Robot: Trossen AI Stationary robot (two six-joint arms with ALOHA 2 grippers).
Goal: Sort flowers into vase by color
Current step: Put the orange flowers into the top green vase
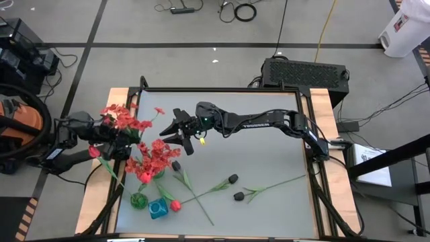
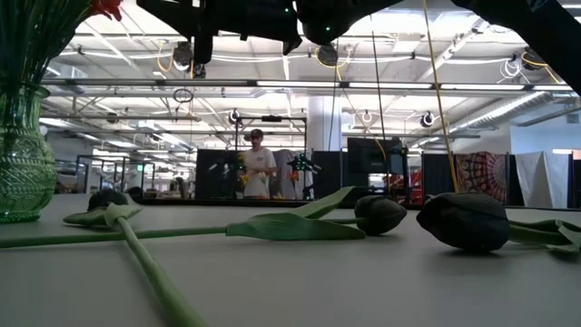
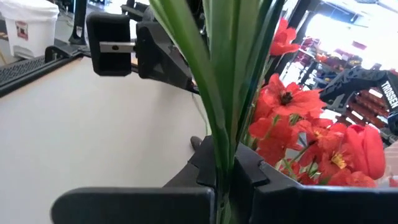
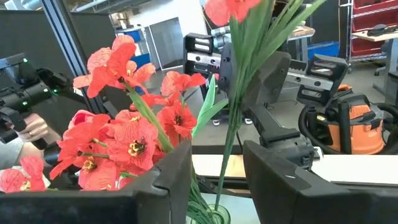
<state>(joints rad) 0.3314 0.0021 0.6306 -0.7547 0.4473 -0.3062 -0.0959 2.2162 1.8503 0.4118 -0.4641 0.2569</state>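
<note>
My left gripper (image 1: 126, 148) (image 3: 225, 169) is at the table's left, shut on the green stems of a bunch of flowers with frilly red blooms (image 1: 121, 117). The stems run down toward a green glass vase (image 1: 139, 199) (image 2: 23, 154), which holds more red flowers (image 1: 156, 160) (image 4: 130, 146). My right gripper (image 1: 180, 132) (image 4: 217, 171) hovers open above the table's middle and points at the bunch, touching nothing. A red tulip (image 1: 176, 205) and black-budded flowers (image 1: 233, 179) (image 2: 467, 221) lie flat on the table. My left gripper pinches several green stems (image 3: 222, 146) between its two fingers, partway down their length and below the blooms. The fingers come in about level from the table's left and lie across the stems. The bunch stands roughly upright, blooms above the fingers; where the lower ends sit is hidden.
A small teal vase (image 1: 158, 209) stands beside the green one near the front edge. Another black bud (image 1: 238, 196) lies with its long stem across the front right. A raised black frame (image 1: 222, 90) rims the table. A person (image 2: 257, 163) stands far behind it.
</note>
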